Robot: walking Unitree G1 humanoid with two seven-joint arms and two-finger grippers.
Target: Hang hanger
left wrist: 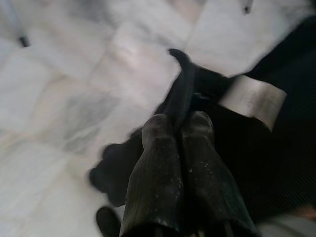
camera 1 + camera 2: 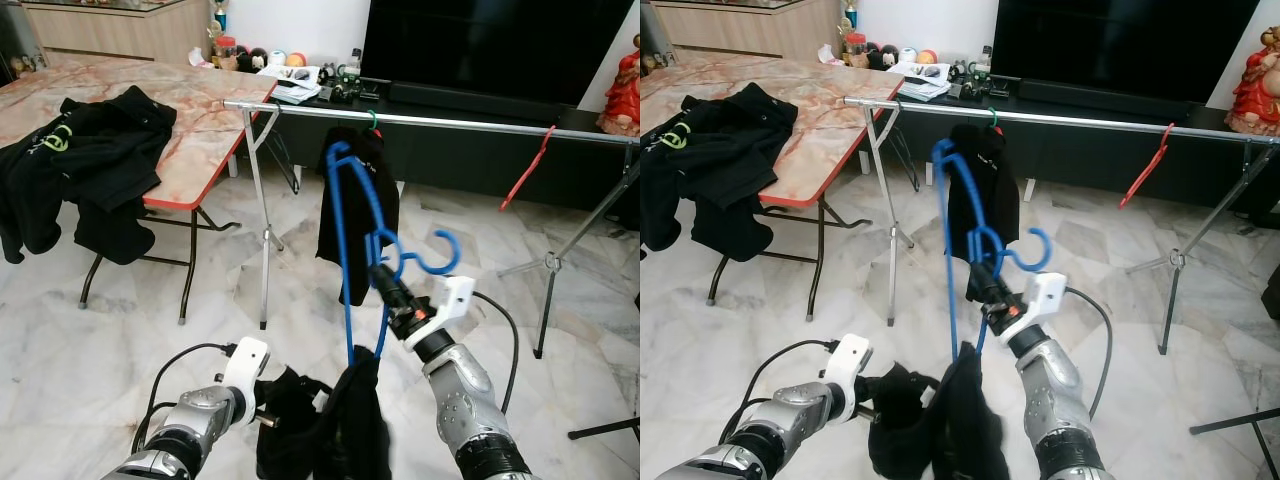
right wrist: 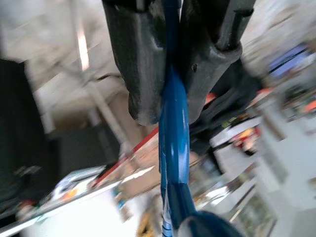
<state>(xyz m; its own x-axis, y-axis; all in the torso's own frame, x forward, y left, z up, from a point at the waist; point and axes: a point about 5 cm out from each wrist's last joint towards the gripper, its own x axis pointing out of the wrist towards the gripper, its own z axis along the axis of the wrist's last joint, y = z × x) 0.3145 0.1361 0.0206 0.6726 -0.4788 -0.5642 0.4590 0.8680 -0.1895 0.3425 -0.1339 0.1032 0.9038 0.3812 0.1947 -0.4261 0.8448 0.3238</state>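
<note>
A blue plastic hanger (image 2: 345, 230) stands upright in front of me, its hook (image 2: 435, 260) pointing right. My right gripper (image 2: 385, 272) is shut on it near the hook; the right wrist view shows both fingers (image 3: 143, 59) clamping the blue bar (image 3: 174, 148). A black garment (image 2: 350, 420) droops from the hanger's low end. My left gripper (image 2: 272, 420) is shut on a fold of that garment (image 1: 182, 89). Beyond runs the silver rail (image 2: 450, 122) of a clothes rack.
On the rail hang a black garment (image 2: 362, 200) on a green hanger and a bare red hanger (image 2: 527, 165). Rack legs (image 2: 262, 240) stand left, a tripod foot (image 2: 548, 270) right. A folding table (image 2: 200, 110) with black clothes (image 2: 90, 150) sits left; a TV (image 2: 480, 40) is behind.
</note>
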